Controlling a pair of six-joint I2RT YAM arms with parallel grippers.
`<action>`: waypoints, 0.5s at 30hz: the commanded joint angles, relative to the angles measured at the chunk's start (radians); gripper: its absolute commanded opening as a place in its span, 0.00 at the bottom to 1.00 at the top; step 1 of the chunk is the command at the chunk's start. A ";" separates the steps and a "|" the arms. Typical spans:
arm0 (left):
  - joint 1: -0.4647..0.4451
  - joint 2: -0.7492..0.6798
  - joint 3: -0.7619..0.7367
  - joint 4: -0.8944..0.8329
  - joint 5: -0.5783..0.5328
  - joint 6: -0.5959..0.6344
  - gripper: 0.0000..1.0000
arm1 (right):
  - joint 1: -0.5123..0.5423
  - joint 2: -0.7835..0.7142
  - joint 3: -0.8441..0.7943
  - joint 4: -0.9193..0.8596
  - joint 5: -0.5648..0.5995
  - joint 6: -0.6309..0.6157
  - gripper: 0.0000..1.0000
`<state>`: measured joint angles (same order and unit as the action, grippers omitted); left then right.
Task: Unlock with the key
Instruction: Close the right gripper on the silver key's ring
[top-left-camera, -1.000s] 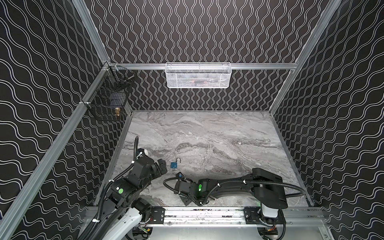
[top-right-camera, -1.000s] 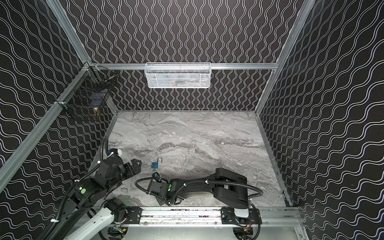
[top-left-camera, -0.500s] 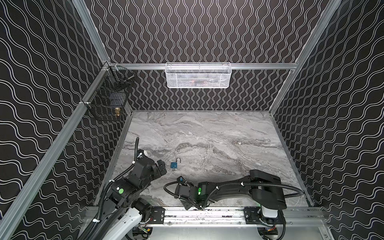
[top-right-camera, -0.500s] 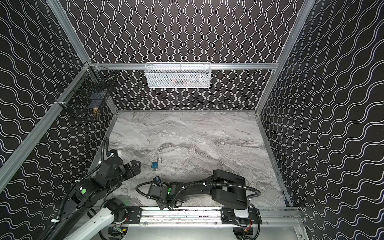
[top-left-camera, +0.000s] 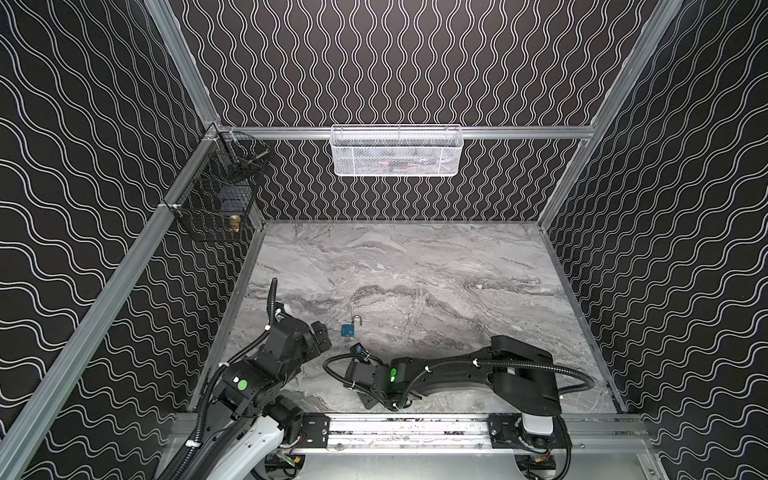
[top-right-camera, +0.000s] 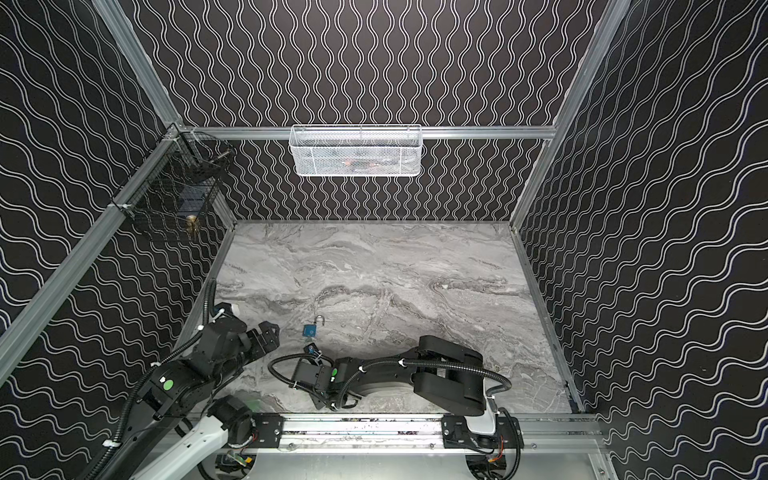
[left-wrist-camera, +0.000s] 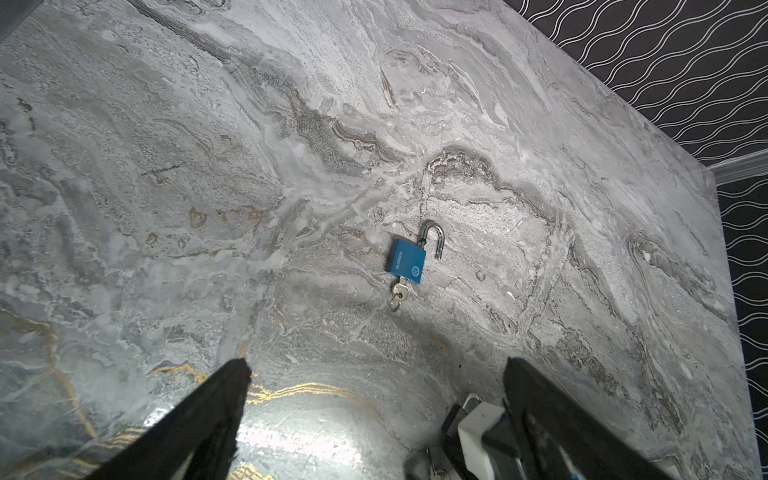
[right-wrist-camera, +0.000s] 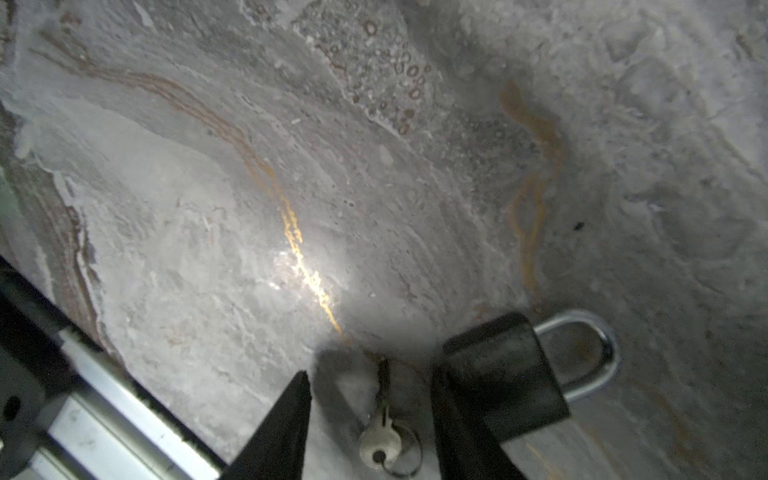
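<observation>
Black walls (top-left-camera: 395, 62) with white wavy lines box in a grey marble bench (top-left-camera: 415, 266). From above, the blue lock (top-left-camera: 348, 330) lies flat near the front left of the bench, too tiny to show any detail. The left wrist view shows more. The shackle (left-wrist-camera: 434, 237) is sprung open with one end free of the body. The key (left-wrist-camera: 400, 289) sticks out of the opposite end with a ring on it.

In the right wrist view there is a second lock, dark and with its shackle closed. The right tool (right-wrist-camera: 370, 386) stands part open, its fingers (right-wrist-camera: 282, 428) either side of another key's head and, as far as I can see, clear of it. One finger merges with the dark body, so its tip is hard to trace. From above, that tool is lost in the black of its arm (top-left-camera: 457, 370) and a looped cable (top-left-camera: 325, 368). The left tool (left-wrist-camera: 376, 365) gapes wide, holding nothing, near the blue lock.

Gold veins and a patch of glare cross the marble. A silver rail (top-left-camera: 415, 428) runs along the front. A white basket (top-left-camera: 397, 151) hangs on the back wall, its contents blurred by the mesh. A black basket (top-left-camera: 216, 208) sits in the back left corner.
</observation>
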<state>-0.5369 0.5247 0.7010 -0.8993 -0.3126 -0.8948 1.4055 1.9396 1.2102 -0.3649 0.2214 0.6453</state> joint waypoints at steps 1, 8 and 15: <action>0.000 0.000 0.002 0.004 -0.014 -0.027 0.99 | 0.000 -0.005 0.001 -0.051 -0.024 -0.029 0.49; 0.001 0.003 -0.014 0.028 0.035 -0.033 0.99 | -0.009 -0.092 -0.036 -0.094 -0.054 0.023 0.49; 0.001 0.022 -0.046 0.088 0.118 -0.035 0.99 | -0.028 -0.114 -0.071 -0.116 -0.105 0.151 0.43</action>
<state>-0.5369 0.5377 0.6647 -0.8574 -0.2382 -0.9161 1.3849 1.8206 1.1374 -0.4358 0.1390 0.7116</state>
